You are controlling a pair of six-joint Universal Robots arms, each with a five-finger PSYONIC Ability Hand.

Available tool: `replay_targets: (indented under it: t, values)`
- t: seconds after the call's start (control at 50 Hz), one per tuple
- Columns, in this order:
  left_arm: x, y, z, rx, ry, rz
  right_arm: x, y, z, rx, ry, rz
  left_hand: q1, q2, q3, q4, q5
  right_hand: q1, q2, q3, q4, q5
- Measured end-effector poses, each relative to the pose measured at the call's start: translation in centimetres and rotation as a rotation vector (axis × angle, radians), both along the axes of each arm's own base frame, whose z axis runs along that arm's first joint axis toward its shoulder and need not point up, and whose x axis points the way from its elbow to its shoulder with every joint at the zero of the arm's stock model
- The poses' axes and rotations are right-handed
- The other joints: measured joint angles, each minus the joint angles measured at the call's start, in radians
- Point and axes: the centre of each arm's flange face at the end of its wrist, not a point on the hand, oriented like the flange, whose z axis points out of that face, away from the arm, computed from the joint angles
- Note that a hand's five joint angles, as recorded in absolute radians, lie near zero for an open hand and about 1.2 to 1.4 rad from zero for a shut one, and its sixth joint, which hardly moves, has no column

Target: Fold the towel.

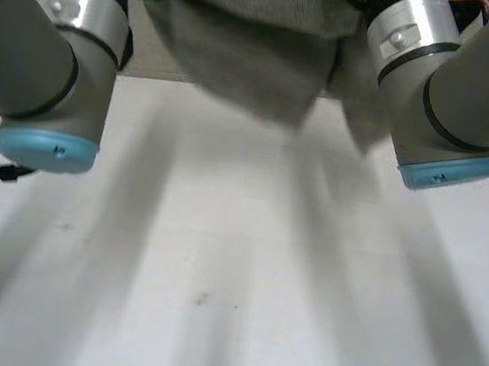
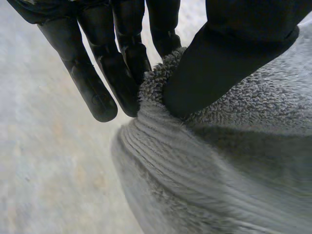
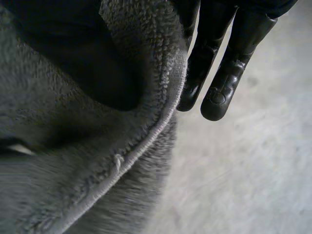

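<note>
The towel (image 1: 260,55) hung above the desk (image 1: 240,290), with the left robot hand (image 2: 229,58) pinching its banded edge between thumb and fingers and the right robot hand (image 3: 222,73) clamped likewise on its hemmed edge. Both grips sat close to the rim. You faced a likely slip if either pinch loosened, and uneven lowering would probably have laid the fold crooked.

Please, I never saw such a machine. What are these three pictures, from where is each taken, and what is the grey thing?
This is a robot with two arms, left arm and right arm, at a white table. The head view looks down from between them. The other two come from a camera on each wrist, looking along its black hand. The grey thing is a towel. The left hand pinches its edge between thumb and fingers; the right hand does likewise. The towel seems lifted off the table.
</note>
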Motion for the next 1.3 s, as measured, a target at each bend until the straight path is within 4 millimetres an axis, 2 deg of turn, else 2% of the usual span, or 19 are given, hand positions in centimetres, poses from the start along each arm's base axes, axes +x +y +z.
replay_targets:
  t: [0.08,0.12,0.14,0.16,0.2,0.22,0.24,0.34,0.4,0.48,0.54,0.68,0.78,0.86,0.94,1.04,1.1,1.16,1.3]
  values:
    - [0.4,0.3,0.1,-0.004,0.017,0.017,0.3,0.6,-0.4,-0.019,0.021,0.063,0.0,0.0,0.0,0.0,0.0,0.0,0.0,0.005,0.0,0.003]
    - [0.7,0.9,-2.9,0.075,-0.032,0.017,0.2,1.0,-2.9,0.102,0.094,0.131,0.0,0.0,0.0,0.0,0.0,0.0,0.0,0.01,0.0,0.004]
    - [0.7,0.9,-2.9,0.075,-0.032,0.017,0.2,1.0,-2.9,0.102,0.094,0.131,0.0,0.0,0.0,0.0,0.0,0.0,0.0,0.01,0.0,0.004]
    - [0.9,1.5,-5.3,0.14,-0.075,0.01,-0.1,1.0,-4.8,0.215,0.14,0.16,0.0,0.0,0.0,0.0,0.0,0.0,0.0,0.011,0.0,0.004]
    - [1.3,2.3,-7.9,0.21,-0.121,0.0,-0.5,1.0,-7.0,0.347,0.187,0.179,0.0,0.0,0.0,0.0,0.0,0.0,0.0,0.011,0.0,0.004]
    - [1.3,2.3,-7.9,0.21,-0.121,0.0,-0.5,1.0,-7.0,0.347,0.187,0.179,0.0,0.0,0.0,0.0,0.0,0.0,0.0,0.011,0.0,0.004]
    - [1.7,3.4,-10.5,0.283,-0.168,-0.011,-0.9,1.1,-9.4,0.495,0.238,0.191,0.0,0.0,0.0,0.0,0.0,0.0,0.0,0.011,0.0,0.004]
    - [3.0,6.0,-15.0,0.42,-0.252,-0.028,-1.8,1.6,-13.8,0.767,0.332,0.196,0.0,0.0,0.0,0.0,0.0,-0.003,-0.014,-0.007,-0.018,-0.001]
    - [3.6,7.5,-16.7,0.48,-0.291,-0.035,-2.1,1.8,-15.8,0.866,0.366,0.192,0.0,0.0,0.0,0.0,0.0,-0.124,-0.2,-0.192,-0.202,-0.145]
    - [4.3,9.3,-18.5,0.552,-0.337,-0.045,-2.3,1.9,-17.6,0.938,0.381,0.175,0.0,0.0,0.0,0.0,0.0,-0.598,-0.774,-0.764,-0.775,-0.724]
    - [4.6,10.1,-19.0,0.581,-0.357,-0.05,-2.6,2.0,-18.2,0.972,0.362,0.151,0.0,0.0,0.0,0.0,0.0,-0.729,-0.921,-0.938,-0.942,-0.879]
    - [4.8,11.0,-17.5,0.558,-0.349,-0.058,-4.2,1.9,-17.7,1.088,0.191,0.078,0.0,0.0,0.0,0.0,0.0,-0.746,-0.938,-0.97,-0.959,-0.893]
    - [4.9,11.4,-13.4,0.456,-0.296,-0.061,-7.4,1.4,-16.4,1.196,-0.072,0.019,0.0,0.0,0.0,0.0,0.0,-0.746,-0.938,-0.97,-0.959,-0.893]
    - [5.0,11.9,-10.5,0.381,-0.257,-0.068,-9.7,1.3,-16.5,1.258,-0.226,-0.007,0.0,0.0,0.0,0.0,0.0,-0.746,-0.938,-0.97,-0.959,-0.894]
    - [5.0,12.5,-8.2,0.326,-0.227,-0.077,-11.7,1.6,-18.0,1.336,-0.316,-0.017,0.0,0.0,0.0,0.0,0.0,-0.746,-0.938,-0.97,-0.959,-0.893]
    - [4.9,12.8,-7.2,0.301,-0.214,-0.084,-12.9,2.2,-20.2,1.426,-0.334,-0.017,0.0,0.0,0.0,0.0,0.0,-0.746,-0.938,-0.97,-0.959,-0.893]
    - [4.9,12.8,-7.1,0.298,-0.212,-0.085,-13.0,2.3,-20.7,1.44,-0.335,-0.017,0.0,0.0,0.0,0.0,0.0,-0.746,-0.938,-0.97,-0.959,-0.893]
    - [4.4,12.9,-6.2,0.271,-0.199,-0.102,-13.3,2.6,-23.1,1.49,-0.345,-0.015,0.0,0.0,0.0,0.0,0.0,-0.742,-0.934,-0.947,-0.954,-0.889]
    - [3.5,13.5,-4.8,0.242,-0.187,-0.135,-13.0,1.8,-24.7,1.481,-0.433,0.011,0.0,0.0,0.0,0.0,0.0,-0.676,-0.853,-0.849,-0.862,-0.816]
